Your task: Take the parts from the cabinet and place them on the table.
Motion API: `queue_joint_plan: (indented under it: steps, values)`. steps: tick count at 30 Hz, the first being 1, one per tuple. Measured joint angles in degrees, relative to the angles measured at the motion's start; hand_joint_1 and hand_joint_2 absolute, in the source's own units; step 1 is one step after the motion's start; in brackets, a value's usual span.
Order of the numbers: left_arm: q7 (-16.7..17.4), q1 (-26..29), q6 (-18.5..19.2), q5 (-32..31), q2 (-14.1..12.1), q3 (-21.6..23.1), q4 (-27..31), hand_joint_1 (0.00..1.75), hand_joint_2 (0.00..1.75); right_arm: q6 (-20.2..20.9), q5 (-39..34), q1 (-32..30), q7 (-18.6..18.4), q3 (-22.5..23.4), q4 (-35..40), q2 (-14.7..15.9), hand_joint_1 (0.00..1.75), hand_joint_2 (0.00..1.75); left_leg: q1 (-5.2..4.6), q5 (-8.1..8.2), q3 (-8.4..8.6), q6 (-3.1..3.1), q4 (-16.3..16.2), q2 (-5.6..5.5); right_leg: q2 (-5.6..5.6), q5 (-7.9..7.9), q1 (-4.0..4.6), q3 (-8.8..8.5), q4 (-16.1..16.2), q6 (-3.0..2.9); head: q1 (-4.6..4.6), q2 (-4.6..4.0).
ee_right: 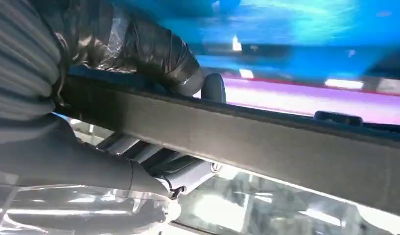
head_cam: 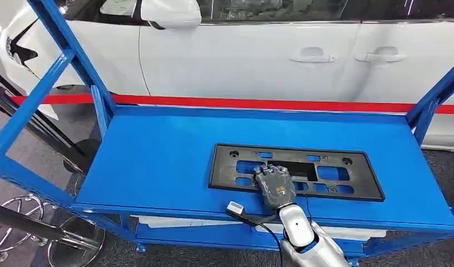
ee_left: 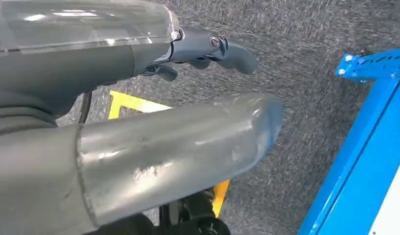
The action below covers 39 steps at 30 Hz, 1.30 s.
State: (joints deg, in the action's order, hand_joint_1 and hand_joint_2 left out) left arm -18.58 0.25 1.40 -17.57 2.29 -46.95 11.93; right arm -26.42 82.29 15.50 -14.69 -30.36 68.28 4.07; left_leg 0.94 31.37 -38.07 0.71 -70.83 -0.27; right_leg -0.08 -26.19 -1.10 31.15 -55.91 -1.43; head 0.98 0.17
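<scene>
A black plate-holder frame (head_cam: pixel 224 167) with several cut-outs is held up just above the blue cabinet shelf (head_cam: pixel 152 161), right of centre. My right hand (head_cam: pixel 275 186) reaches over the shelf's front edge and grips the frame's near rim. In the right wrist view its taped fingers (ee_right: pixel 153 54) lie over the frame's dark edge (ee_right: pixel 266 142) and the thumb (ee_right: pixel 90 166) sits under it. My left hand (ee_left: pixel 90 63) hangs beside the cabinet above grey carpet, fingers (ee_left: pixel 207 49) apart and holding nothing.
A white car (head_cam: pixel 241 61) behind a red barrier belt stands close behind the cabinet. Blue uprights (head_cam: pixel 74 61) rise at both back corners. A white part (head_cam: pixel 174 222) lies on the lower shelf. Chrome stands (head_cam: pixel 19 222) are at the left. Yellow floor tape (ee_left: pixel 134 103) lies near the cabinet leg (ee_left: pixel 364 147).
</scene>
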Motion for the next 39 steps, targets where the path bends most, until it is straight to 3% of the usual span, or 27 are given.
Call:
queue_joint_plan:
  steps: [2,3,4,6,8,9,10,12,13,14,15,17,18,19,21,23,24,27,28,29,30,31,33,34,36,38,39]
  values:
    - [-0.32,-0.09,0.17,-0.15,-0.02,-0.11,0.0,0.0,0.0,-0.07,-0.02,-0.3,0.04,0.9,0.33,0.02,1.66,1.75,0.16,-5.16,5.41,-0.16,10.76,0.0,0.1,-0.14,-0.22,-0.29,-0.05,0.37,0.0,0.0]
    - [-0.72,-0.12,0.46,-0.37,-0.02,-0.15,0.0,0.0,0.0,-0.15,-0.04,-0.55,0.15,1.55,0.59,0.02,1.68,1.75,0.15,-5.6,7.39,-0.36,15.1,-0.04,0.09,-0.17,-0.27,-0.4,0.02,0.67,0.0,0.0]
    - [-1.31,-0.25,1.02,-0.46,-0.02,-0.2,0.0,0.0,0.0,-0.24,-0.09,-0.76,0.39,2.18,0.74,0.04,1.66,1.75,-0.42,-5.39,7.95,-0.64,15.85,-0.08,0.12,-0.16,-0.13,-0.28,0.0,1.23,-0.02,0.0]
    - [-3.25,-0.1,2.66,-0.7,-0.07,-0.22,0.02,0.0,0.0,-0.7,-0.2,-1.39,0.92,3.21,0.89,0.17,1.66,1.75,-0.62,-5.64,7.84,-1.34,15.88,-0.19,0.13,0.32,-0.32,-0.48,0.72,1.99,0.0,0.0]
    - [-4.55,0.01,3.21,-1.16,-0.13,-0.26,0.0,0.0,0.0,-1.05,-0.26,-2.02,1.58,4.14,1.42,0.42,1.66,1.75,-0.17,-6.57,8.31,-2.43,17.45,-0.13,0.13,0.48,-0.1,-0.74,1.29,2.85,-0.02,0.0]
    - [-4.96,-0.01,3.21,-1.31,-0.13,-0.26,0.0,0.0,0.0,-1.2,-0.35,-2.33,1.88,4.64,1.57,0.77,1.66,1.75,-0.2,-6.82,8.36,-2.79,17.66,0.1,0.11,-0.75,-0.22,-0.32,0.0,2.81,-0.02,0.0]
    - [-4.94,-0.06,3.21,-1.55,-0.13,-0.26,0.0,0.0,0.0,-1.51,-0.48,-2.53,2.06,5.14,1.81,0.94,1.66,1.75,-0.24,-6.9,8.14,-3.28,17.65,0.15,0.12,-3.16,-0.25,1.2,-3.36,2.68,-0.09,0.0]
    - [-3.23,-0.09,2.84,-1.84,-0.13,-0.42,0.0,0.0,0.0,-2.14,-1.66,-3.38,3.3,6.23,2.36,1.16,1.66,1.75,-0.5,-7.05,7.92,-3.48,17.69,0.28,0.14,-8.33,-0.15,6.09,-14.02,2.73,-0.04,0.0]
    - [-1.9,-0.12,2.78,-1.81,-0.13,-0.68,0.0,0.0,0.0,-2.95,-2.82,-3.92,4.49,6.63,2.89,1.36,1.66,1.75,-0.57,-7.06,7.79,-3.49,17.55,0.27,0.13,-9.3,-0.17,7.72,-17.59,2.81,-0.07,0.0]
    - [-0.52,-0.16,2.84,-1.79,-0.13,-1.05,0.0,0.0,0.0,-4.07,-4.93,-4.45,6.35,6.98,3.65,1.6,1.66,1.75,-0.6,-7.06,7.8,-3.49,17.5,0.25,0.13,-8.78,-0.22,8.01,-18.37,2.82,-0.07,0.0]
    - [0.99,-0.14,2.93,-1.79,-0.13,-1.55,0.0,0.0,0.0,-5.45,-8.41,-4.81,9.35,7.24,4.68,1.97,1.66,1.75,-0.6,-7.04,7.79,-3.46,17.39,0.22,0.12,-7.12,-0.24,7.0,-16.31,2.86,-0.07,0.0]
    - [3.19,-0.09,4.16,-1.73,-0.02,-2.23,0.0,0.0,0.0,-7.37,-22.85,-4.91,20.0,7.43,8.38,2.78,1.66,1.75,-0.49,-6.85,7.83,-3.15,16.98,0.22,0.07,-2.1,-0.41,1.8,-6.13,2.92,-0.07,0.0]
    - [3.17,-0.17,4.96,-1.73,-0.02,-2.62,0.0,0.0,0.0,-7.65,-30.06,-4.89,25.95,7.59,10.79,3.43,1.66,1.75,-0.51,-6.68,7.76,-2.8,16.64,0.22,0.06,-0.62,-0.54,-0.73,-1.43,2.92,-0.07,0.0]
    - [2.5,-0.23,5.74,-1.86,-0.02,-3.08,0.0,0.0,0.0,-7.63,-37.05,-4.74,31.9,7.61,13.64,3.72,1.66,1.75,-1.0,-6.27,7.56,-2.27,16.02,0.22,0.14,-0.77,-0.39,-1.37,0.7,2.72,-0.05,0.0]
    - [0.6,-0.38,6.29,-2.75,-0.02,-3.17,0.0,0.0,0.0,-5.91,-46.57,-5.12,39.78,7.61,19.3,3.82,1.66,1.75,-0.89,-6.35,7.52,-1.73,16.26,0.22,0.43,-0.69,-0.16,-1.06,0.16,1.96,0.0,0.0]
    - [-1.85,-0.45,5.84,-4.06,0.02,-3.15,0.0,0.0,0.0,-2.63,-55.39,-5.58,45.82,7.22,26.6,3.8,1.66,1.75,-0.65,-6.27,7.2,-1.19,15.9,0.21,0.38,-0.4,-0.39,-0.84,0.19,1.13,0.0,0.0]
    - [-3.03,-0.51,5.53,-4.5,0.13,-3.15,0.0,0.0,0.0,-1.32,-58.3,-5.66,47.62,6.74,29.75,3.78,1.66,1.75,-0.55,-5.14,6.81,-0.83,14.81,0.23,0.35,-0.31,-0.39,-0.74,0.19,0.84,0.0,0.0]
    - [-4.63,-0.89,5.25,-5.82,0.13,-3.1,0.0,0.0,0.0,1.58,-63.09,-5.7,50.38,4.85,37.65,3.56,1.66,1.75,-0.31,2.28,1.37,0.03,2.13,0.24,0.08,-0.16,-0.14,-0.3,0.12,0.36,0.0,0.0]
    - [-4.77,-0.96,5.66,-6.03,0.13,-3.04,0.0,0.0,0.0,3.11,-65.34,-5.69,51.32,3.98,39.59,3.52,1.66,1.75,-0.31,3.8,-0.51,0.09,-2.13,0.24,0.0,-0.16,-0.03,-0.17,0.05,0.36,0.0,0.0]
    - [-4.98,-0.93,6.5,-6.36,0.13,-2.97,0.0,0.0,0.0,4.82,-68.16,-5.65,52.29,3.01,41.47,3.39,1.66,1.75,-0.32,3.88,-1.25,0.01,-3.85,0.24,0.0,-0.19,0.08,-0.11,-0.04,0.32,0.0,0.0]
    - [-5.38,-0.91,7.3,-6.43,0.13,-2.93,0.0,0.0,0.0,7.11,-72.34,-5.35,53.27,1.83,43.68,3.08,1.66,1.75,-0.32,2.36,-0.57,-0.22,-2.36,0.24,0.0,-0.24,0.21,-0.12,-0.1,0.24,0.0,0.0]
    - [-5.82,-0.94,7.69,-6.43,0.13,-2.93,0.0,0.0,0.0,9.19,-76.1,-4.77,53.7,0.7,45.78,2.75,1.66,1.75,-0.36,0.03,1.23,-0.57,1.3,0.23,0.04,-0.3,0.35,-0.17,-0.15,0.15,0.0,0.0]
    - [-6.34,-1.11,7.56,-6.41,0.07,-2.93,0.0,0.0,0.0,14.91,-87.44,-3.35,53.07,-1.37,50.35,1.4,1.66,1.75,-0.85,-5.16,6.42,-1.95,12.01,0.16,0.12,-0.36,0.51,-0.46,-0.07,0.08,0.0,0.0]
    - [-6.36,-1.18,7.26,-6.36,-0.22,-2.95,0.0,0.0,0.0,17.15,-91.93,-2.86,51.9,-1.7,52.03,0.62,1.66,1.75,-1.17,-5.47,7.51,-2.74,14.95,0.19,0.12,-0.41,0.58,-0.36,-0.16,0.14,-0.02,0.0]
    - [-6.54,-1.29,6.95,-6.08,-0.11,-3.08,0.0,0.0,0.0,21.25,-101.28,-2.24,48.54,-1.94,54.45,-0.79,1.66,1.75,-1.46,-5.29,7.72,-2.85,15.65,0.11,0.2,-0.3,0.54,0.13,-0.28,0.62,0.02,0.0]
    - [-6.62,-1.21,6.84,-5.92,-0.15,-3.19,0.0,0.0,0.0,22.68,-104.6,-1.89,47.28,-2.01,55.8,-1.81,1.66,1.75,-1.51,-5.7,7.9,-3.19,16.42,0.02,0.16,0.0,0.52,-0.13,0.3,1.32,0.0,0.0]
    - [-6.64,-1.21,6.84,-5.92,-0.06,-3.23,0.0,0.0,0.0,23.19,-105.05,-1.74,47.25,-2.01,56.26,-2.01,1.66,1.75,-0.61,-6.36,8.38,-3.22,17.4,0.16,0.1,-0.66,0.58,-0.04,-0.32,1.6,-0.02,0.0]
